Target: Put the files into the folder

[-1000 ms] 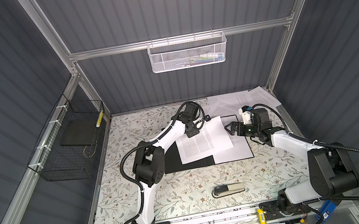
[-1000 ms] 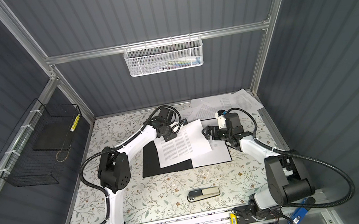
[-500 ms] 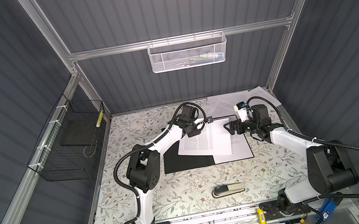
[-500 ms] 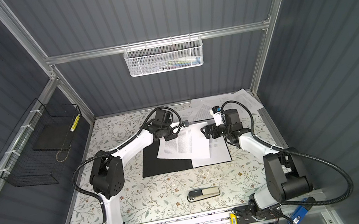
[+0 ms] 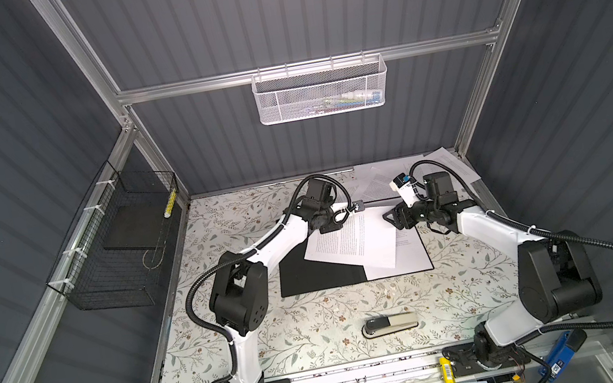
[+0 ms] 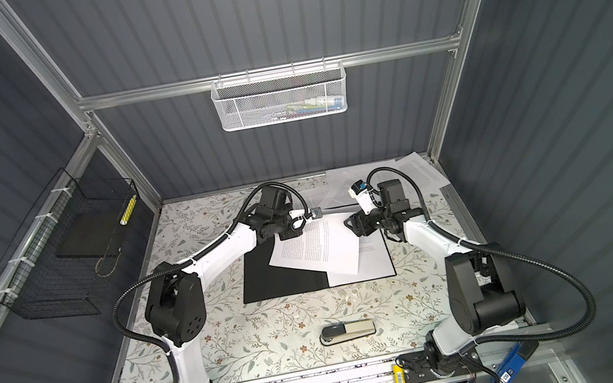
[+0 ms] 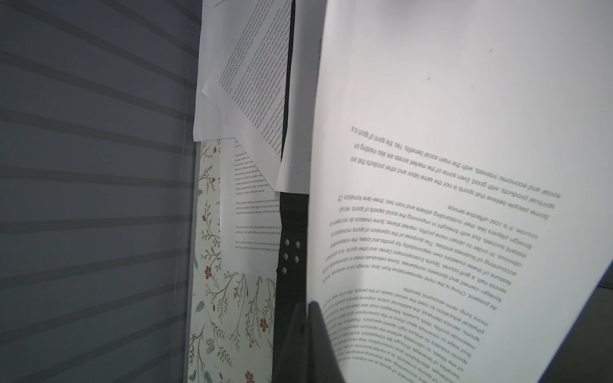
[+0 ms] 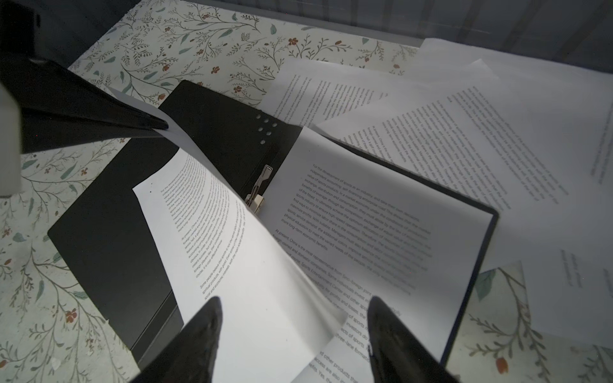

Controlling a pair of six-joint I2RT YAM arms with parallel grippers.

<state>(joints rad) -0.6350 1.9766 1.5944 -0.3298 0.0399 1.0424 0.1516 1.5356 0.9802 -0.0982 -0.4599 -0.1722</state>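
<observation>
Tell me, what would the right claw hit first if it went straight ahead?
Most likely the lifted sheet: its corner sits between the right claw's open fingers. Depth is hard to judge.

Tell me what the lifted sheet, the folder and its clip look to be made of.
Lifted sheet: thin white paper, matte; it bows in a soft curve and carries printed text. Folder: black with a dull finish, lying flat and stiff, likely plastic or coated card; I cannot tell which. Clip: bare metal, probably steel, judging by its silvery glint.

Folder (image 5: 318,274) right half hidden under sheets (image 5: 410,253), frame centre. Basket (image 5: 322,93) contents, upper centre, too small. Held sheet (image 7: 464,165) text blurred, left wrist view.
</observation>
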